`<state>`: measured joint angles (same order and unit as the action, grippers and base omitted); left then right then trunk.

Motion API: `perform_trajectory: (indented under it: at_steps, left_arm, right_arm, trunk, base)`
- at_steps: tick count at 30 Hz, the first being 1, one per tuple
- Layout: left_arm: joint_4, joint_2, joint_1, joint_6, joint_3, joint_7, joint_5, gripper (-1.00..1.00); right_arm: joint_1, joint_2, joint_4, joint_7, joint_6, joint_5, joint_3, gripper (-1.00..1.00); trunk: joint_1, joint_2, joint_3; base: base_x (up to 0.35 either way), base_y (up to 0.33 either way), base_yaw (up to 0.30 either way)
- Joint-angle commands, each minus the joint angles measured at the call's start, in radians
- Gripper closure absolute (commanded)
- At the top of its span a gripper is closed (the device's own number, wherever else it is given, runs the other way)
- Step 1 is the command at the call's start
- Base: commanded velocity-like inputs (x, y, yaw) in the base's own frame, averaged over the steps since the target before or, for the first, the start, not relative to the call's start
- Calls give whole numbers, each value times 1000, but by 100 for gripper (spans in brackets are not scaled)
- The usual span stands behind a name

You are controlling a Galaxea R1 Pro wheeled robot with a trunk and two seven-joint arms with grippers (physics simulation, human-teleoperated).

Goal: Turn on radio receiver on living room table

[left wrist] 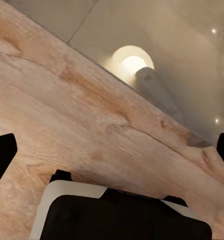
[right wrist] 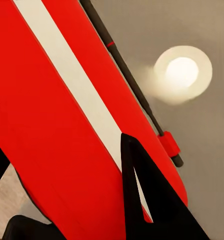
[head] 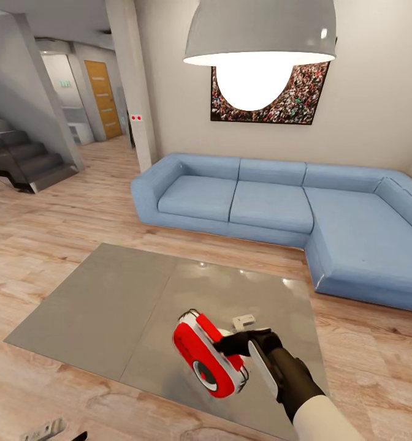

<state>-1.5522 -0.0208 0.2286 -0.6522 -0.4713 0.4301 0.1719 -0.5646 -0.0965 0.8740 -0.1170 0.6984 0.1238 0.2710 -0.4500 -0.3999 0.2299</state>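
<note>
- Head view: the small red retro radio receiver with white sides and a round dial (head: pixel 209 361) is hanging tilted in the right gripper above the glossy grey-brown low coffee table (head: pixel 108 306). The right gripper (head: pixel 225 348), black-fingered on a white forearm, is holding the radio, its fingers touching the casing. The small pale piece just behind the fingers is part of the gripper. The blue L-shaped sofa (head: pixel 273 205) is standing beyond the table on the light wood plank floor (head: pixel 46 214), under the grey pendant lamp (head: pixel 261 30) and the crowd photo (head: pixel 304 101).
- Left wrist view: the left gripper (left wrist: pixel 114 150) is hanging over the plank floor beside the table edge, fingertips spread far apart and grasping nothing.
- Right wrist view: the red casing with its white stripe is passing between the right gripper's dark fingers (right wrist: pixel 152 200), and the thin dark handle (right wrist: pixel 137 90) is running alongside; the fingers are holding the casing.
- Risk, as I judge it: the radio is hanging tilted in the right gripper above the table, so a sideways push could be turning it in the fingers rather than working its switch.
</note>
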Motion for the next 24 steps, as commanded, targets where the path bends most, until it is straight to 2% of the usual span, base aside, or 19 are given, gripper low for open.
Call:
perform_trajectory:
  at_steps: [1, 2, 3, 5, 6, 11, 14, 16, 17, 18, 21, 24]
  left_arm:
    - [0, -1, 0, 0, -11, 21, 0, -100]
    - [0, -3, 0, -1, -36, 72, 0, -100]
    - [0, -4, 0, -1, -43, 85, 0, -100]
    - [0, -4, 0, 0, -65, 127, 0, -100]
    - [0, -2, 0, 1, -68, 133, 0, 100]
    - [0, -2, 0, 0, -70, 154, 1, 100]
    - [0, -2, 0, 1, -74, 231, 1, 100]
    - [0, -4, 0, 2, -94, 335, 1, 100]
    - [0, -2, 0, 3, -134, 408, 0, 100]
    - [0, -1, 0, 4, -152, 434, 0, 100]
    - [0, -1, 0, 5, -186, 472, -1, 100]
    - [0, 2, 0, 8, -194, 483, -2, 100]
  right_arm:
    - [0, 0, -1, 2, 0, 13, -13, 100]
    - [0, 0, -2, -15, 0, 13, -45, 100]
    - [0, 0, -2, -27, 0, 13, -53, 100]
    - [0, 0, -3, -130, -2, 8, -79, 100]
    - [0, 0, -4, -154, -2, 8, -83, 100]
    - [0, 0, -8, -192, -6, 7, -88, 100]
    - [0, 0, -17, -192, -8, 8, -91, 100]
    - [0, 0, -34, -192, -10, 7, -99, 100]
    - [0, 0, -41, -190, -10, 7, -107, 100]
    - [0, 1, -44, -188, -11, 6, -113, 100]
    - [0, 15, -47, -156, -11, 4, -156, 100]
    - [0, 37, -49, -74, -27, 3, -185, 100]
  trunk:
    - [0, 0, 0]
    - [0, 0, 0]
    - [0, 0, 0]
    - [0, 0, 0]
    - [0, 0, 0]
    - [0, 0, 0]
    - [0, 0, 0]
    - [0, 0, 0]
    - [0, 0, 0]
    - [0, 0, 0]
    - [0, 0, 0]
    - [0, 0, 0]
  base:
    - [0, 0, 0]
    - [0, 0, 0]
    - [0, 0, 0]
    - [0, 0, 0]
    - [0, 0, 0]
    - [0, 0, 0]
    - [0, 0, 0]
    - [0, 0, 0]
    - [0, 0, 0]
    - [0, 0, 0]
    - [0, 0, 0]
    - [0, 0, 0]
